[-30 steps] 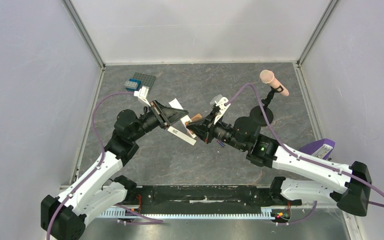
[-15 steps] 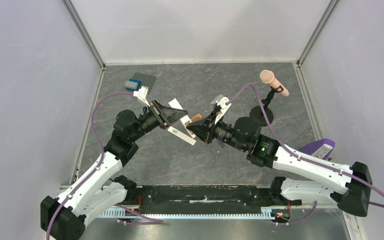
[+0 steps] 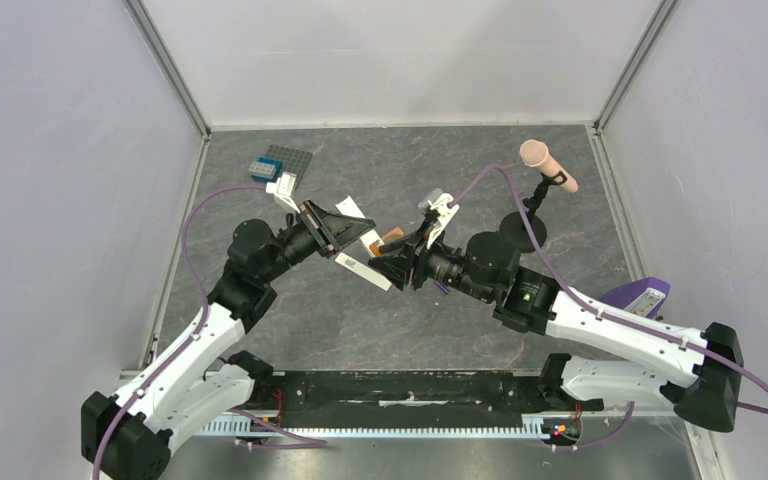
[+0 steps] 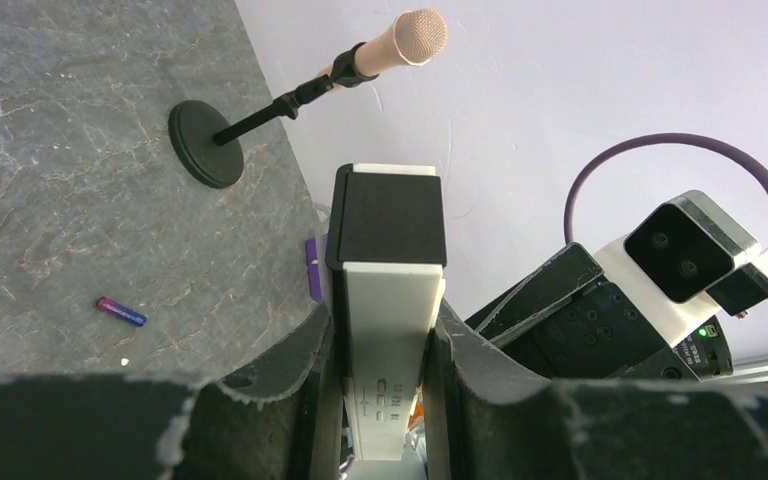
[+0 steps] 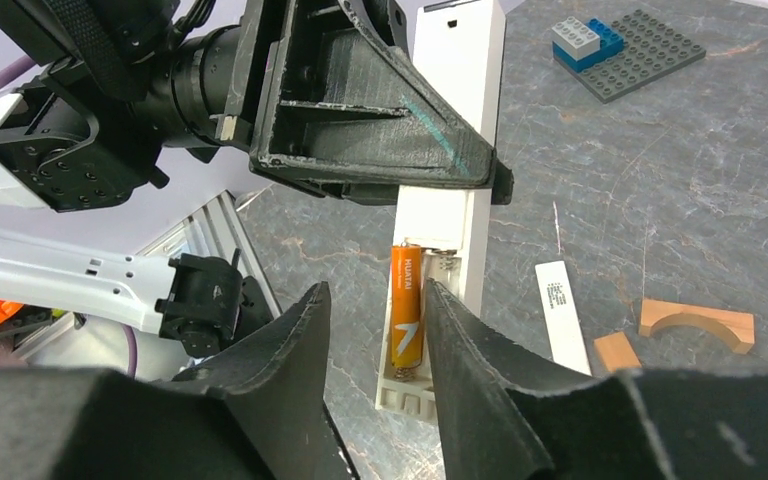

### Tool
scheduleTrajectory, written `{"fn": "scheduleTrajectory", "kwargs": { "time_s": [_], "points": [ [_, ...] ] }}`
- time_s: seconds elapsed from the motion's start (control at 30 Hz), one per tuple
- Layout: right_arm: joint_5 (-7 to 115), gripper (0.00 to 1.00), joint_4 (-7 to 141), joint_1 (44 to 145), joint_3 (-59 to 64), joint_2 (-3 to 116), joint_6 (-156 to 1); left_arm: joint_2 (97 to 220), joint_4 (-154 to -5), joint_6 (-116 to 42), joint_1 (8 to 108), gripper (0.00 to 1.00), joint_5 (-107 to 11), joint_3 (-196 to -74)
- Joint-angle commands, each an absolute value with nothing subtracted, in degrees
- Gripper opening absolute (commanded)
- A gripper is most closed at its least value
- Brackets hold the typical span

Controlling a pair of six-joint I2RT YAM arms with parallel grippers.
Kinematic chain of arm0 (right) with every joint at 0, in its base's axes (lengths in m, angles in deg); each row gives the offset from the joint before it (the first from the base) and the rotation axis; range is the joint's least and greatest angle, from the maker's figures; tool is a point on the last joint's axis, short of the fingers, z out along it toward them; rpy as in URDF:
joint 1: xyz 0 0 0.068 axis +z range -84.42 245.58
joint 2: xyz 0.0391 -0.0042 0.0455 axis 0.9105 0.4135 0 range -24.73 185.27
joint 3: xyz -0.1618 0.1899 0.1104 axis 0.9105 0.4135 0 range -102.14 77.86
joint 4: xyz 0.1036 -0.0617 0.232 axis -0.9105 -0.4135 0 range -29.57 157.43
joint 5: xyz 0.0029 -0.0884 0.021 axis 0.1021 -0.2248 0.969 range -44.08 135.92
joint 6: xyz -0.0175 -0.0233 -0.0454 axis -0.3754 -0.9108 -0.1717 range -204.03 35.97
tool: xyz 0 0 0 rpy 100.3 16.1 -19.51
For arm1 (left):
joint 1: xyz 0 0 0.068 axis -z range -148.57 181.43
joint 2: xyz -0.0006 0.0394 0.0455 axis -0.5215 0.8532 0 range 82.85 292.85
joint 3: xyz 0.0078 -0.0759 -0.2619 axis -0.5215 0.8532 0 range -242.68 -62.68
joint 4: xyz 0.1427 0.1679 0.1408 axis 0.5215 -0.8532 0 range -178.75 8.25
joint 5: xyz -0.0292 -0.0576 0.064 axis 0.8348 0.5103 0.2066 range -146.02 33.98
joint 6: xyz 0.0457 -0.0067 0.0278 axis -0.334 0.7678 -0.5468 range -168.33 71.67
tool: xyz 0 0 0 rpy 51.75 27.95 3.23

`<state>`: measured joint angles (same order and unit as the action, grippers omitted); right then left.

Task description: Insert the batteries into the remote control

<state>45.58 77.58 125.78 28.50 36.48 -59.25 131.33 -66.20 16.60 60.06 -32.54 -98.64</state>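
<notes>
My left gripper [image 4: 385, 325] is shut on the remote control [image 4: 388, 290], a cream-white bar held off the table between the arms [image 3: 368, 272]. In the right wrist view its battery recess faces me at the near end of the remote control [image 5: 447, 215]. An orange battery [image 5: 406, 310] lies in that recess. My right gripper [image 5: 375, 295] is open; its fingers straddle that end with a gap on the left side of the battery. A dark blue battery [image 4: 121, 312] lies on the table.
A white battery cover strip [image 5: 562, 318] lies in front of the remote, and two orange-brown blocks [image 5: 695, 325] lie right of it. A grey studded plate with a blue brick [image 3: 282, 162] sits back left. A microphone stand [image 3: 512, 232] is back right, a purple object [image 3: 640, 297] at the right edge.
My right gripper's fingers have spread apart around the remote's end. Both arms have stayed almost still, and the left gripper's hold on the remote is unchanged.
</notes>
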Motion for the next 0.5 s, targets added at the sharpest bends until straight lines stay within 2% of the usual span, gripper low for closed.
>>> {"fn": "scheduleTrajectory", "kwargs": {
  "time_s": [0.0, 0.3, 0.47],
  "points": [
    [42.83, 0.45, 72.12, 125.69, 25.95, 35.17, -58.58, 130.34, -60.49, 17.02, 60.23, 0.02, -31.91, -100.55],
    [43.55, 0.53, 70.68, 125.7, 24.17, 31.12, -54.23, 130.74, -56.94, 15.6, 60.25, 0.02, -30.82, -100.12],
    [39.31, 0.66, 68.27, 125.7, 23.29, 28.61, -48.56, 130.58, -53.12, 15.63, 60.18, 0.02, -31.19, -98.6]
  ]
}}
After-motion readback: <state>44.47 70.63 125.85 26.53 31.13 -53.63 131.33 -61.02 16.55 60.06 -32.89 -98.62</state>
